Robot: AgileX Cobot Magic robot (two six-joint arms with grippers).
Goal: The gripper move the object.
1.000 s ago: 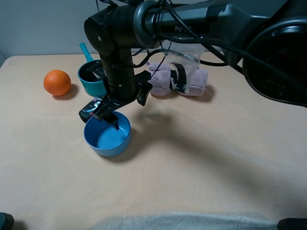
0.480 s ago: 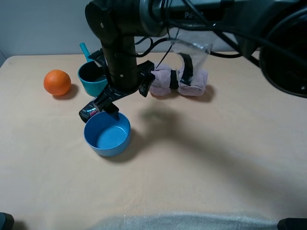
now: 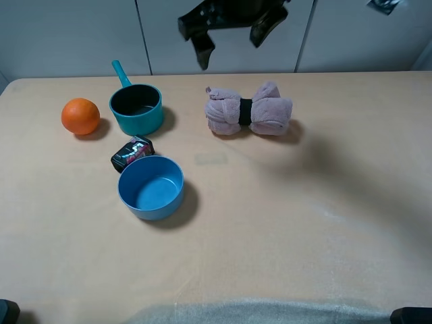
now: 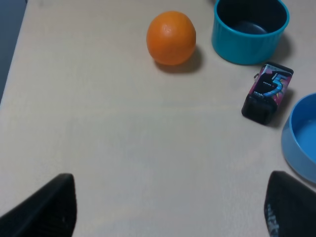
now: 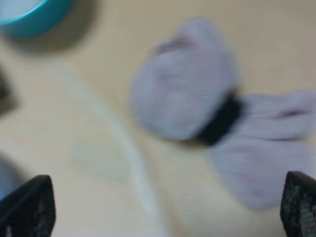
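Observation:
The blue bowl (image 3: pixel 150 187) stands upright and empty on the tan table, left of the middle; its rim also shows in the left wrist view (image 4: pixel 302 138). My right gripper (image 3: pixel 229 37) is open and empty, high above the table's far edge and well away from the bowl. In the right wrist view the right gripper (image 5: pixel 163 205) has its fingers spread wide over a blurred pink towel. My left gripper (image 4: pixel 168 207) is open and empty over bare table, to the left of the bowl.
A teal saucepan (image 3: pixel 137 108) with a handle stands behind the bowl, and an orange (image 3: pixel 80 115) lies left of it. A small black box (image 3: pixel 130 153) lies just behind the bowl. A rolled pink towel (image 3: pixel 250 113) with a black band lies at the back middle.
My right gripper, which was at the bowl's far rim, has lifted away up and back toward the far edge. The bowl stays where it was on the table.

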